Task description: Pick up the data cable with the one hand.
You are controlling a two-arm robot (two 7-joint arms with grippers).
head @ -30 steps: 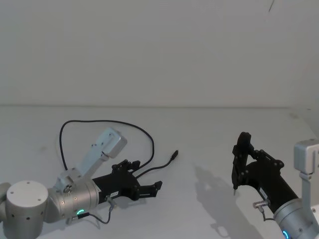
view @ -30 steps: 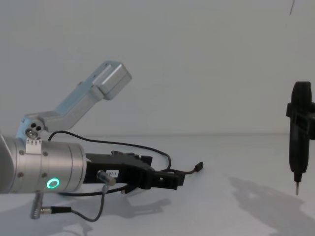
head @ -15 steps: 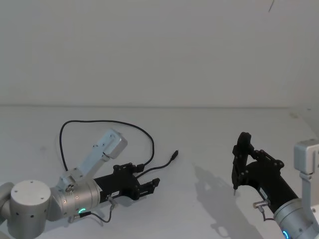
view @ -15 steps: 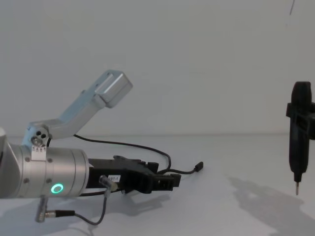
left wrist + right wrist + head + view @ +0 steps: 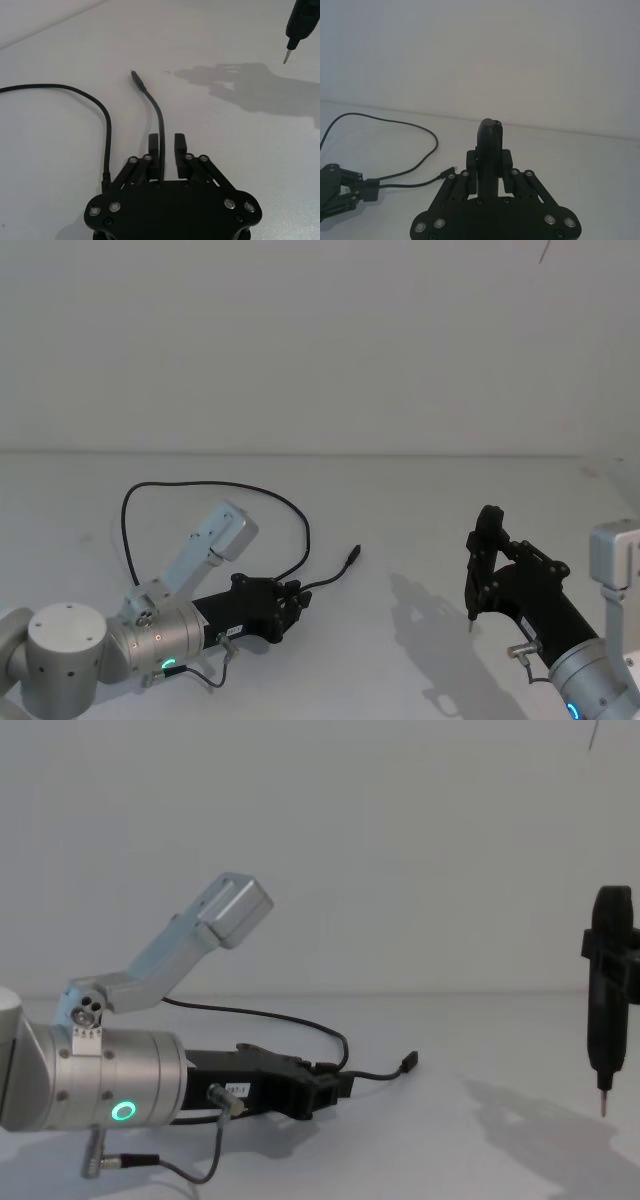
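Down at the table (image 5: 420,510), straddled thin black data cable (image 5: 200,486) with left gripper (image 5: 167,144), barely open; held right gripper (image 5: 489,161) aside, clamping black tool (image 5: 608,980).

The table (image 5: 420,490) was a plain white surface filling the lower half of the frame. A thin black cable (image 5: 205,482) lay on it at lower left, curving in a wide loop, with one branch ending in a small plug (image 5: 352,555) near the centre.

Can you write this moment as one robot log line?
left gripper: low over table, open, data cable between fingers | data cable: lying on table | right gripper: raised at right, shut on pointed tool
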